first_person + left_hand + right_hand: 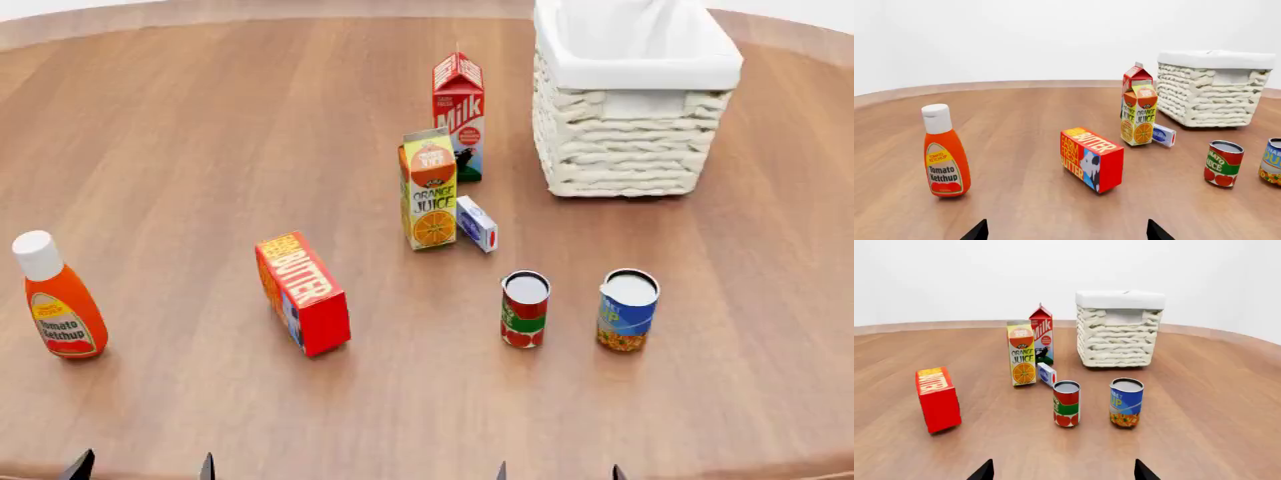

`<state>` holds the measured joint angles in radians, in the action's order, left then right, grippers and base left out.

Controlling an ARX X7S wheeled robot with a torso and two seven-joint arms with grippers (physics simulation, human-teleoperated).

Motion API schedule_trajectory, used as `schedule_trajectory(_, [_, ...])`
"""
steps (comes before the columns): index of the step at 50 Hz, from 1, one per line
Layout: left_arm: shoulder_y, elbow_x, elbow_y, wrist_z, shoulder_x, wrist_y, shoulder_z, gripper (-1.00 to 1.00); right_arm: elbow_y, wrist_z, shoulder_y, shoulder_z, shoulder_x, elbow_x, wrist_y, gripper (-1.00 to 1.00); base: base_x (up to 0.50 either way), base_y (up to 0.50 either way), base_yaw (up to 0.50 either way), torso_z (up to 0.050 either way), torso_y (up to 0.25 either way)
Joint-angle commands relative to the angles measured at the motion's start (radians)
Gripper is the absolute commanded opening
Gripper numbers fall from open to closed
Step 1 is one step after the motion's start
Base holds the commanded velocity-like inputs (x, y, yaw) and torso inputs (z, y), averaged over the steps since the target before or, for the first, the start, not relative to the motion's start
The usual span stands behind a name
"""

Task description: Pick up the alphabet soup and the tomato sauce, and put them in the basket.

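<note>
Left gripper: we see its fingertips spread apart at the near edge, holding nothing.
Ketchup bottle: upright, far left.
Butter box: right of it.
Tomato sauce: upright on our table.
Alphabet soup: just beside it, rightward.
Basket: farther back, well apart.
Right gripper: spread apart, empty.

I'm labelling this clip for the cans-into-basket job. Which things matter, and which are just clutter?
Task things: alphabet soup, tomato sauce, basket.

Clutter: ketchup bottle, butter box, orange juice carton, milk carton, small blue-and-white box.
</note>
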<state>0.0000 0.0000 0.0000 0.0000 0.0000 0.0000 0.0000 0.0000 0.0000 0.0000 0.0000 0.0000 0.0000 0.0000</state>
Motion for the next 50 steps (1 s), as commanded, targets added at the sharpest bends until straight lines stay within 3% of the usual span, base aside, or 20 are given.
schedule_trajectory(1, [0.000, -0.010, 0.000, -0.011, -0.010, 0.000, 0.011, 1.00, -0.023, 0.023, -0.007, -0.023, 0.019, 0.019, 0.016, 1.00, 0.00, 0.00, 0.00, 0.000, 0.000])
schedule_trajectory(15, [0.005, -0.015, 0.023, -0.078, -0.061, 0.028, 0.043, 1.00, -0.047, 0.075, 0.019, -0.066, 0.052, 0.037, 0.029, 1.00, 0.00, 0.00, 0.00, 0.000, 0.000])
schedule_trajectory(23, [-0.043, 0.092, 0.389, -0.124, -0.143, -0.162, 0.000, 1.00, -0.255, 0.115, 0.124, -0.093, 0.082, -0.048, 0.035, 1.00, 0.00, 0.00, 0.00, 0.000, 0.000])
schedule_trajectory(27, [-0.086, 0.119, 0.533, -0.124, -0.180, -0.245, -0.036, 1.00, -0.418, 0.110, 0.195, -0.064, 0.086, -0.009, 0.170, 1.00, 0.00, 0.00, 0.00, 0.000, 0.000])
schedule_trajectory(30, [-0.104, 0.054, 0.672, -0.113, -0.186, -0.308, -0.105, 1.00, -0.472, 0.112, 0.210, -0.035, 0.096, 0.022, 0.176, 1.00, 0.00, 0.00, 0.00, 0.000, 0.000])
schedule_trajectory(32, [-0.096, 0.038, 0.724, -0.109, -0.187, -0.315, -0.117, 1.00, -0.554, 0.114, 0.241, -0.021, 0.102, 0.044, 0.268, 1.00, 0.00, 0.00, 0.00, 0.000, 0.000])
schedule_trajectory(34, [-0.078, 0.033, 0.793, -0.108, -0.188, -0.310, -0.123, 1.00, -0.552, 0.113, 0.215, -0.008, 0.101, 0.062, 0.219, 1.00, 0.00, 0.00, 0.00, 0.000, 0.000])
schedule_trajectory(36, [-0.067, 0.031, 0.821, -0.111, -0.187, -0.305, -0.124, 1.00, -0.605, 0.119, 0.232, -0.008, 0.105, 0.071, 0.286, 1.00, 0.00, 0.00, 0.00, 0.000, 0.000])
schedule_trajectory(39, [-0.046, 0.038, 0.857, -0.115, -0.191, -0.281, -0.124, 1.00, -0.563, 0.116, 0.190, -0.014, 0.104, 0.073, 0.192, 1.00, 0.00, 0.00, 0.00, 0.012, 0.000])
schedule_trajectory(48, [-0.039, 0.025, 0.887, -0.117, -0.200, -0.271, -0.130, 1.00, -0.585, 0.125, 0.181, -0.023, 0.115, 0.093, 0.190, 1.00, 0.00, 0.00, 0.00, 0.049, 0.028])
schedule_trajectory(49, [-0.036, 0.025, 0.887, -0.118, -0.201, -0.268, -0.130, 1.00, -0.632, 0.131, 0.200, -0.020, 0.120, 0.104, 0.253, 1.00, 0.00, 0.00, 0.00, 0.050, 0.033])
schedule_trajectory(50, [-0.031, 0.017, 0.890, -0.117, -0.201, -0.263, -0.135, 1.00, -0.594, 0.128, 0.178, -0.023, 0.118, 0.099, 0.191, 1.00, 0.00, 0.00, 0.00, 0.050, 0.033])
